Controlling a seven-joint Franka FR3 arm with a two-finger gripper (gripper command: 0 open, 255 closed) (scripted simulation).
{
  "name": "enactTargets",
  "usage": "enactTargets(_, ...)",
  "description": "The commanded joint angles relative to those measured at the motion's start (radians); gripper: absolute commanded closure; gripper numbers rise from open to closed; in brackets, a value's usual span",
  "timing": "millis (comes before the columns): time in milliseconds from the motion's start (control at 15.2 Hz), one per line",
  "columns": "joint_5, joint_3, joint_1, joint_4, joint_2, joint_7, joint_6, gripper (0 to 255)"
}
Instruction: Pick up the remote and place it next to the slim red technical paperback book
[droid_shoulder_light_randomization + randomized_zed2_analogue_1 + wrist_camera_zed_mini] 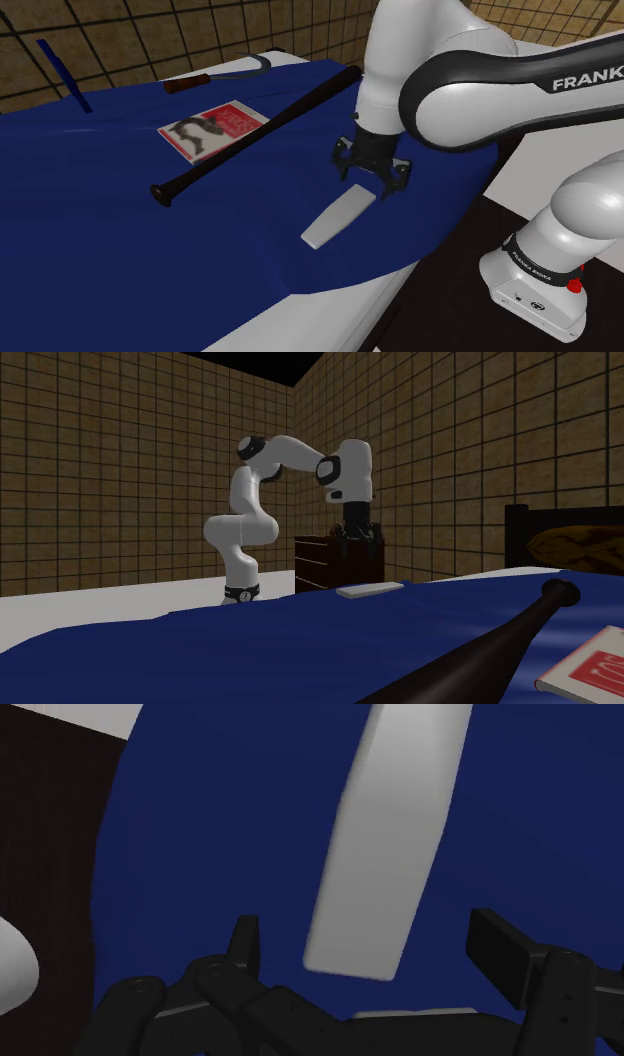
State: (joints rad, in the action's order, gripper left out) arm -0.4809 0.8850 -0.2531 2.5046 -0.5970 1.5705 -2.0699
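Note:
The remote [335, 220] is a plain pale grey slab lying flat on the blue bed cover [120, 230]. My black gripper [372, 185] hangs just above the remote's end nearest the arm, pointing down. In the wrist view the fingers [497, 949] stand wide apart, and the remote [385, 854] reaches out from between them without touching either. The slim red and white book [212, 129] with a black figure on its cover lies farther off, toward the shoulder view's upper left. The second exterior view has the remote [370, 590] under the gripper [358, 537] and the book [595, 664] close to the camera.
A long dark baseball bat [255, 130] lies diagonally between the remote and the book. Beyond the book are a sickle [215, 78] with a brown handle and a blue stick [62, 75]. A dark nightstand [325, 562] stands behind the gripper, and a dark headboard [565, 537] stands at the second exterior view's right.

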Motion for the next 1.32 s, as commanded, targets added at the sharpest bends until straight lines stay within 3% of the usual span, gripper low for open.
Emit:
enactTargets(0,-0.004,0.095,-0.064,-0.027,0.07,0.124,-0.053,0)
enactTargets(198,0.028,0.246,-0.187,-0.079,0.179,0.29,-0.123,0)
enactTargets(726,0.063,0.368,-0.276,-0.034,0.267,0.324,-0.253,0)
enactTargets(1188,0.063,0.367,-0.276,-0.035,0.267,0.324,-0.253,0)
enactTargets(1254,0.063,0.367,-0.276,-0.035,0.267,0.324,-0.253,255)
